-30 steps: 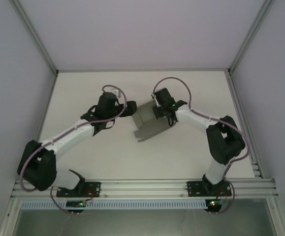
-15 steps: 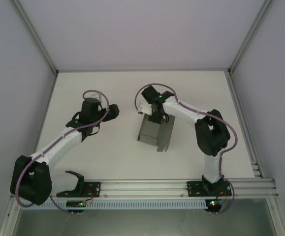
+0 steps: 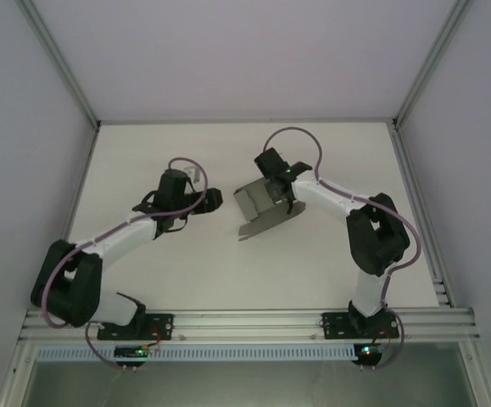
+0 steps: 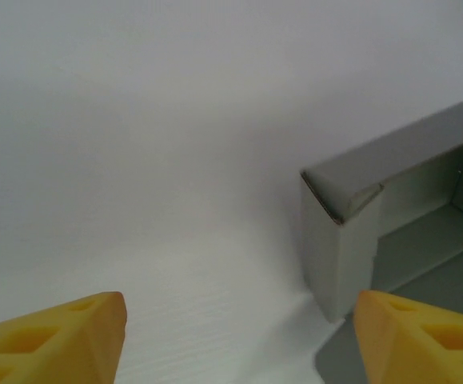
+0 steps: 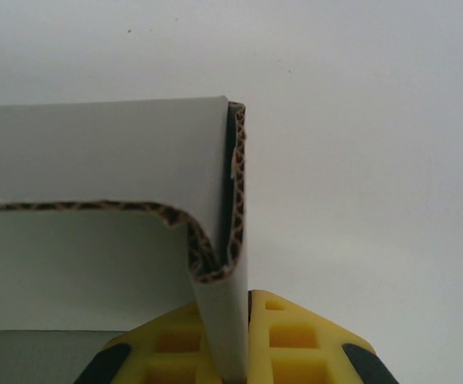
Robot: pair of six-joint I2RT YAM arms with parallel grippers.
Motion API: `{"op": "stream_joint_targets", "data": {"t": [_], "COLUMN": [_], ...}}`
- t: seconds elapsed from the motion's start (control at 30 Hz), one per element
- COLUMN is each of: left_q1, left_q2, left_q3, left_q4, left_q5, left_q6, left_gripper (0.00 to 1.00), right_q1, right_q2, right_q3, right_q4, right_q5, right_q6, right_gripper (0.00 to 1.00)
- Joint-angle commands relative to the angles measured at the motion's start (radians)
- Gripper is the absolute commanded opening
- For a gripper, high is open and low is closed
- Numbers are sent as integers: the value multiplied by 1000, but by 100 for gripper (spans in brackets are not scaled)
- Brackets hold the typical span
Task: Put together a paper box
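Grey corrugated cardboard forms the box (image 3: 260, 212), partly folded and lying just off the centre of the surface (image 3: 186, 267) toward 1 o'clock in the top view. Whether its base rests fully flat cannot be told.

The right end effector (image 5: 231, 352) is clamped on a doubled-over wall at the box's 2 o'clock edge, with both layers pinched between the yellow fingers (image 5: 295, 336). The left end effector (image 3: 214, 201) stands at 9 o'clock of the box, jaws spread wide, holding nothing and apart from the cardboard. Its wrist view shows a box corner (image 4: 339, 232) ahead toward 2 o'clock.

Likely faults:
- Spring-back. The folded wall is held by the clamp alone, so it would probably reopen on release.
- Pivoting. With one wall gripped, a side push from the left end effector may swing or skid the box on the smooth surface.
- Crushing. A fingertip meeting the open corner edge-on could buckle the thin wall instead of folding a flap.
- Arm contact. Both wrists work near each other.

The surface is white, matte and featureless. Pale lavender panels enclose it on three sides, with aluminium posts at the corners. A slotted rail (image 3: 253, 322) at 6 o'clock carries both arm bases.
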State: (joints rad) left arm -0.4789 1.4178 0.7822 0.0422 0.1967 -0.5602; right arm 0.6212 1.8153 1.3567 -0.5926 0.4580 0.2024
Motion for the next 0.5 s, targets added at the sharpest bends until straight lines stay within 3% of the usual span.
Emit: {"op": "stream_joint_targets", "data": {"t": [0.0,0.17,0.23,0.47], "left_q1": [-30,-53,-61,-83], "left_q2": [78,199,224,321], "left_q3": [62,112,119,166], "left_q4": [89,131,160,154], "left_q5": [87,118,128,-5], "left_q6": [16,9,12,23], "left_gripper": [66,49,48,27], "right_q1": [18,38,44,78], "right_q2": [-43,-64,-77,-131], "right_q3": [-32,-75,-94,-196], "right_q4": [61,112,138,310], "right_q5": [38,47,51,27], "right_q6": [162,184,186,149], "right_gripper": [0,0,0,0]}}
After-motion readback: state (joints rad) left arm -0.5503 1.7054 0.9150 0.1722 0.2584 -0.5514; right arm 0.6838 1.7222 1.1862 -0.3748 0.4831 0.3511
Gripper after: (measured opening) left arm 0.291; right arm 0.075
